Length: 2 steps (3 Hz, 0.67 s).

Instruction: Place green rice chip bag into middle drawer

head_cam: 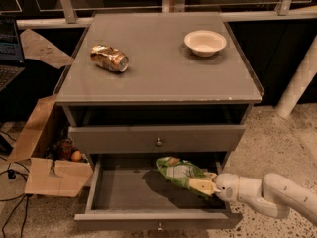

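The green rice chip bag (179, 174) is glossy and wrinkly and hangs tilted over the right half of the open middle drawer (121, 188). It casts a shadow on the bare grey floor. My gripper (207, 186) comes in from the right on a white arm and is shut on the bag's lower right end. It holds the bag a little above the drawer floor, inside the drawer's outline. The drawer's front panel (148, 220) with its small knob lies near the bottom edge of the view.
A grey drawer (156, 139) showing only its front panel sits above the open one. On the cabinet top lie a dented gold-brown can (109, 58) and a white bowl (205, 42). An open cardboard box (42, 155) stands to the left. A white post (299, 83) stands to the right.
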Available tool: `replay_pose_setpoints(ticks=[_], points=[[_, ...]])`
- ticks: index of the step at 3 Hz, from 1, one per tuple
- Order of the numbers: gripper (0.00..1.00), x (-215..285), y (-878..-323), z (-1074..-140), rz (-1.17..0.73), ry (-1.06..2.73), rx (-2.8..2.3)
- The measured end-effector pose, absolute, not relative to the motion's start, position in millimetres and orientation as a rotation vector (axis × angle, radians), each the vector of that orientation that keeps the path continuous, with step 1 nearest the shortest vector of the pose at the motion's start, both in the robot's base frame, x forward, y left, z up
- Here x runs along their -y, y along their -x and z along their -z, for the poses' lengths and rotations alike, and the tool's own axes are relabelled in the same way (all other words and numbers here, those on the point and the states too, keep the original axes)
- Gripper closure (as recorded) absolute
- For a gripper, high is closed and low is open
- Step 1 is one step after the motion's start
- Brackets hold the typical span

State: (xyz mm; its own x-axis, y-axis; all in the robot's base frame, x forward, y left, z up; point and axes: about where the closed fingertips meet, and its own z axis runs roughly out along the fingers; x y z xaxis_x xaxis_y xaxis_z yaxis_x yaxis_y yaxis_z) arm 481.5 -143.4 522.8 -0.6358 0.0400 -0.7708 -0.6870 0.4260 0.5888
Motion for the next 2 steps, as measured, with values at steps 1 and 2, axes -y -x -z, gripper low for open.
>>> replay_pose_setpoints(ticks=[1,2], points=[[1.0,143.2,-481.7,-522.5,-1.261,0.546,-1.949],[1.0,142.0,-479.0,-522.1,-1.252,0.54,-1.943]])
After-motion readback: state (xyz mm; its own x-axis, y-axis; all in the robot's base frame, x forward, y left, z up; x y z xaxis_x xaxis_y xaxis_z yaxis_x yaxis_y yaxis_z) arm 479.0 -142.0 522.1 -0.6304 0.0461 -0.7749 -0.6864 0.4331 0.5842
